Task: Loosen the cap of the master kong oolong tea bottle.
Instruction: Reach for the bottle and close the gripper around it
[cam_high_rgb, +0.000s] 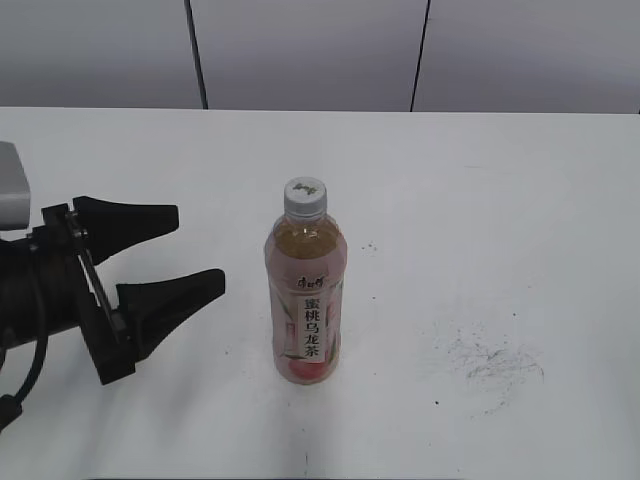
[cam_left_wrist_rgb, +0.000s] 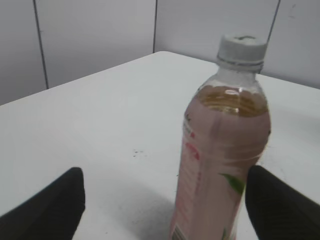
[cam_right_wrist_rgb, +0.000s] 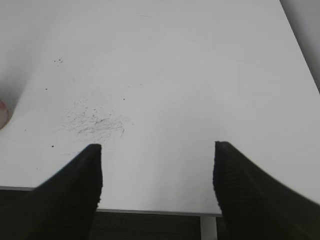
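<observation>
The master kong oolong tea bottle (cam_high_rgb: 305, 300) stands upright in the middle of the white table, with amber tea, a pink label and a white panel of black characters. Its white ribbed cap (cam_high_rgb: 305, 197) sits on the neck. In the left wrist view the bottle (cam_left_wrist_rgb: 220, 165) and cap (cam_left_wrist_rgb: 241, 50) are close, right of centre. My left gripper (cam_high_rgb: 198, 250) is open and empty, to the left of the bottle and apart from it. It also shows in the left wrist view (cam_left_wrist_rgb: 165, 200). My right gripper (cam_right_wrist_rgb: 157, 167) is open and empty above the table's near edge; it is out of the exterior view.
The white table (cam_high_rgb: 500, 200) has a patch of dark scuff marks at the right (cam_high_rgb: 495, 362), also in the right wrist view (cam_right_wrist_rgb: 95, 122). The table's front edge (cam_right_wrist_rgb: 160, 211) lies under the right gripper. A grey panelled wall (cam_high_rgb: 310, 50) stands behind.
</observation>
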